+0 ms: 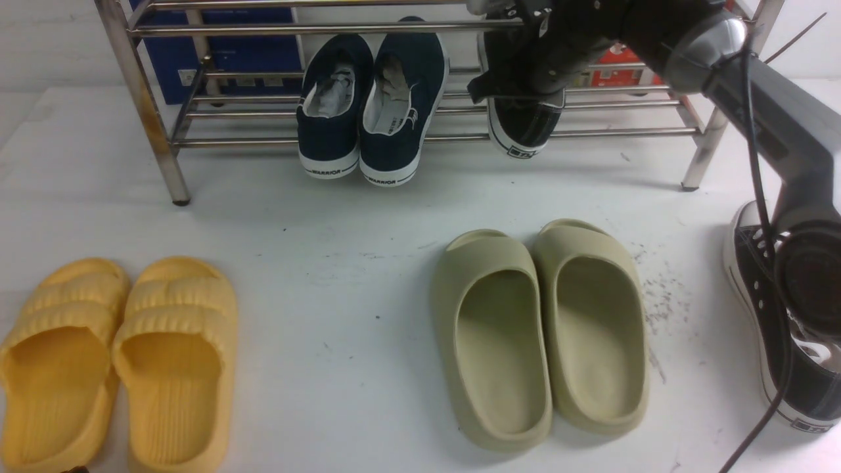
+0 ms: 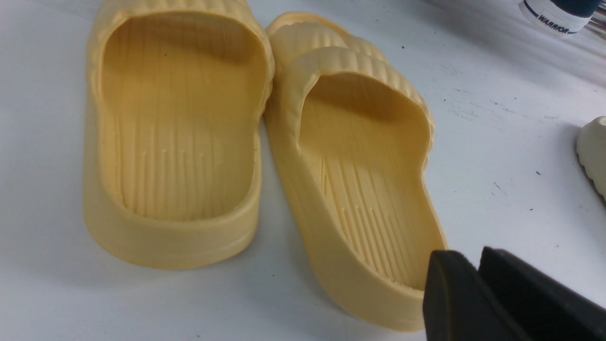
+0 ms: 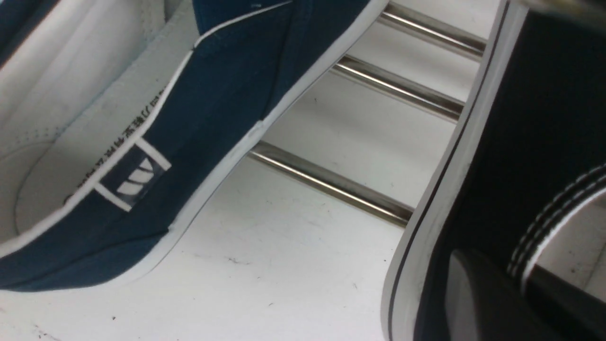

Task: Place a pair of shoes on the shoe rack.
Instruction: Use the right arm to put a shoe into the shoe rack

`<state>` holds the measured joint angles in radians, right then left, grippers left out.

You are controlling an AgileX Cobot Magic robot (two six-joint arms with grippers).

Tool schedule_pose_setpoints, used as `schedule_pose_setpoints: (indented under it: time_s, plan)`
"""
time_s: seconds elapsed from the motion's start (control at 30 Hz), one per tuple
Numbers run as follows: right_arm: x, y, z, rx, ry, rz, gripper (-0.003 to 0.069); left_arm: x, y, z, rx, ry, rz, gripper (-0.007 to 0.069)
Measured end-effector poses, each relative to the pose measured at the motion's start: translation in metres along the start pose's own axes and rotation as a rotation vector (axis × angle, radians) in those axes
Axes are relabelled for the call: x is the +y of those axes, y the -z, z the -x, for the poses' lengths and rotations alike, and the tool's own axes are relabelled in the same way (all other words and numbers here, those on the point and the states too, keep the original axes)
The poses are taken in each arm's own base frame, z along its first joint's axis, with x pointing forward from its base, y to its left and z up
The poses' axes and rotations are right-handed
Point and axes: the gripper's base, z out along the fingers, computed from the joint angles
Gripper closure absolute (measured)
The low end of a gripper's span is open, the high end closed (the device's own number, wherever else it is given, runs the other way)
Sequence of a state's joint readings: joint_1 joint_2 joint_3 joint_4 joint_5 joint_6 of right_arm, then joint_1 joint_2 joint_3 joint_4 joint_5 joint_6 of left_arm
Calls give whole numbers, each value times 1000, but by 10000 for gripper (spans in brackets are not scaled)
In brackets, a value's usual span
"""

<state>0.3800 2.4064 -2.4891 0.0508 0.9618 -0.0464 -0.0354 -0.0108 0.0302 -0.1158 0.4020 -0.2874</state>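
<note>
Right gripper (image 1: 525,79) is pinching one black sneaker (image 1: 525,128), now resting on the shoe rack (image 1: 141,92) beside the navy slip-ons (image 1: 371,105). The second black sneaker (image 1: 746,276) is lying before the rack, awaiting placement. Left gripper (image 2: 478,265): holding nothing; jaw state cannot be told.

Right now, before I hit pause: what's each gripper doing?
Left gripper: holding nothing; jaw state cannot be told.
Right gripper: closed on the black sneaker on the shoe rack.

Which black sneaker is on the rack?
The sneaker held by the right gripper, beside the navy pair. The other sneaker lies on the table, far right.
</note>
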Motion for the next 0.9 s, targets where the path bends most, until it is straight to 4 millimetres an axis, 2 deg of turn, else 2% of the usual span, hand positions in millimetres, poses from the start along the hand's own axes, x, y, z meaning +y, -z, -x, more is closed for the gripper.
schedule_pose_setpoints:
  time_s: [0.27, 0.43, 0.47, 0.5, 0.57, 0.67, 0.8, 0.9]
  plan:
    - [0, -5, 1, -24, 8, -3, 554, 0, 0, 0, 0, 0, 0, 522]
    - [-1, 3, 8, -79, 18, -14, 458, 0, 0, 0, 0, 0, 0, 522]
    - [-1, 6, 10, -85, 19, -14, 419, 0, 0, 0, 0, 0, 0, 522]
    - [-1, 7, 10, -86, 19, -14, 419, 0, 0, 0, 0, 0, 0, 522]
    - [1, 16, 12, -72, 7, 5, 365, 0, 0, 0, 0, 0, 0, 522]
    - [6, 33, 12, -13, -15, 49, 331, 0, 0, 0, 0, 0, 0, 522]
    - [13, 63, 8, 118, -30, 113, 334, 0, 0, 0, 0, 0, 0, 519]
    - [14, 74, 9, 131, -31, 128, 370, 0, 0, 0, 0, 0, 0, 515]
